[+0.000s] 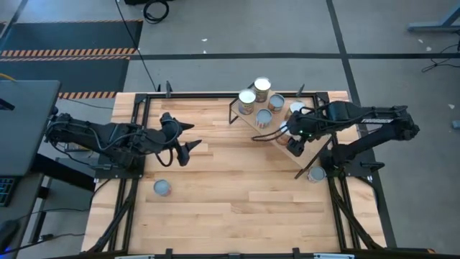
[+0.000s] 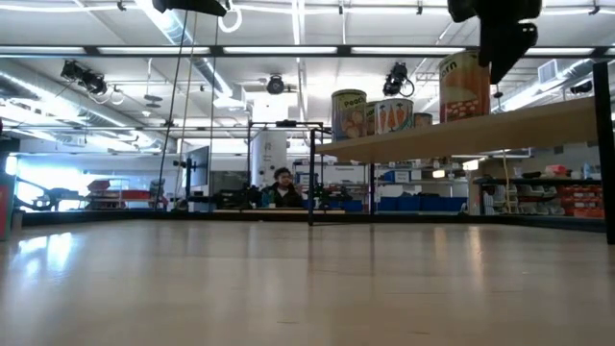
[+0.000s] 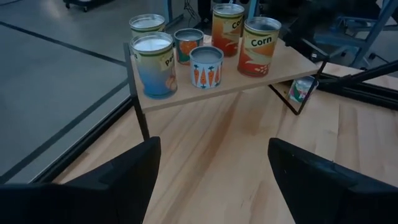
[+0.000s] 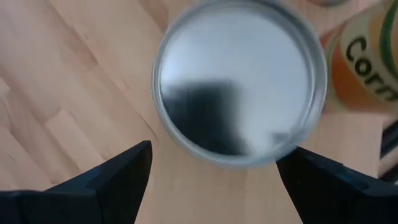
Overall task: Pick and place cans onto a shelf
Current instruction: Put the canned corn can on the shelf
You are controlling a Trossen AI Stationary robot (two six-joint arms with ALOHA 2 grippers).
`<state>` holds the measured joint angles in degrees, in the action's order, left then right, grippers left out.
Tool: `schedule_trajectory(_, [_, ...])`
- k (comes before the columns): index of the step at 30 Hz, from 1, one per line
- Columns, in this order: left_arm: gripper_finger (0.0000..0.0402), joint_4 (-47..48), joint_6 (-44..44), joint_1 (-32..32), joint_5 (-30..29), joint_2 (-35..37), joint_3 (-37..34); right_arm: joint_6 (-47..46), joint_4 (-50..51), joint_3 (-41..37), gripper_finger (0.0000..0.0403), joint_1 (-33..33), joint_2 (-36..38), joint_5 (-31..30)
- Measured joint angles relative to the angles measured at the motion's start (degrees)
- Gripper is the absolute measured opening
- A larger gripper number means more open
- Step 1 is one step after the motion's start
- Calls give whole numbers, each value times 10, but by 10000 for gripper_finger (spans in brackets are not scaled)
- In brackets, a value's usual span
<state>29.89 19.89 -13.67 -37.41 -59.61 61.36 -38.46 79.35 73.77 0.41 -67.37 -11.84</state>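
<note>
Judging by look alone, the cans are rigid steel tins, probably full and fairly heavy for their size, with paper labels that offer fair grip and smooth rims that would slip. Best hold: across the label, mid-height, fingers on opposite sides of the round wall, clear of neighbouring tins.

Shelf [image 1: 250, 124] sits at the far right part of the table [image 1: 230, 194], plank raised on a black wire frame. Six tins stand on it in the left wrist view, among them a carrot-label can [image 3: 206, 66] near the front edge, two corn cans [image 3: 259, 46] toward the right end, and a blue-label can [image 3: 153, 65] at the left corner.

One can [image 1: 162, 188] remains on the tabletop, near the left edge, well apart from the shelf. Another [image 1: 315, 174] stands on the table near its right edge, under the right arm.

Right gripper [image 4: 211, 171] hangs directly above the silver lid of a shelved can [image 4: 239, 81], beside a corn tin. Jaws spread wide, touching nothing, holding nothing.

Left gripper [image 3: 211, 168] hovers over bare wood at mid-table left, facing the shelf. Jaws wide apart, empty.

Left tabletop can looks like the left arm's natural next target.
</note>
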Motion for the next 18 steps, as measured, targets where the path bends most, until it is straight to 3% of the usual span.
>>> schedule_trajectory(8, [304,-1,4,0,45,0,0,1,-36,-1,346,-28,0,-10])
schedule_trajectory(18, [304,0,16,0,48,0,0,12,-76,-1,346,-57,0,-18])
